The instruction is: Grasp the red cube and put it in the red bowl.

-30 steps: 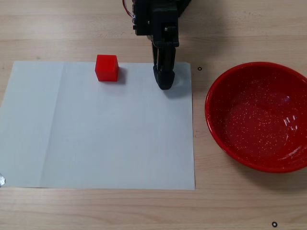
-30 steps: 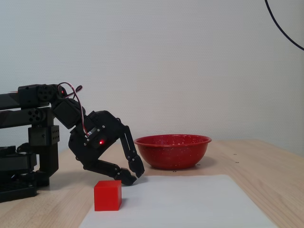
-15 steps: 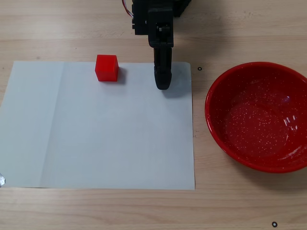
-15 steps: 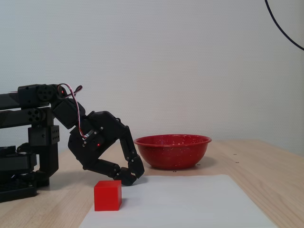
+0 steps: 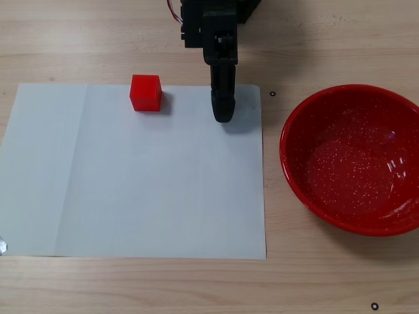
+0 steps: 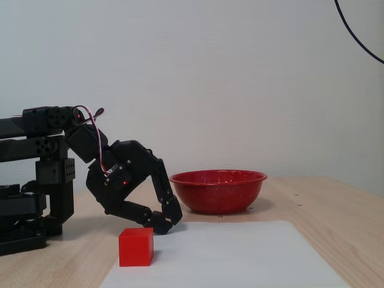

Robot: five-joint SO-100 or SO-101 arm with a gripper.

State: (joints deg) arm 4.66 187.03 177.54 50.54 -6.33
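So over the last second the claw [image 5: 222,116] went from slightly spread to pressed together, fingertips meeting low over the white paper [image 5: 144,190], and since half a second ago it's basically frozen. It's holding nothing. The red cube [image 5: 146,93] hasn't budged, sitting near the paper's far edge, well to the left of the claw in the top-down fixed view. The red bowl [image 5: 308,190] sits empty on the bench [image 5: 196,288] off to the right. Looks like the reach hasn't started; it'll need to open up and swing left first.
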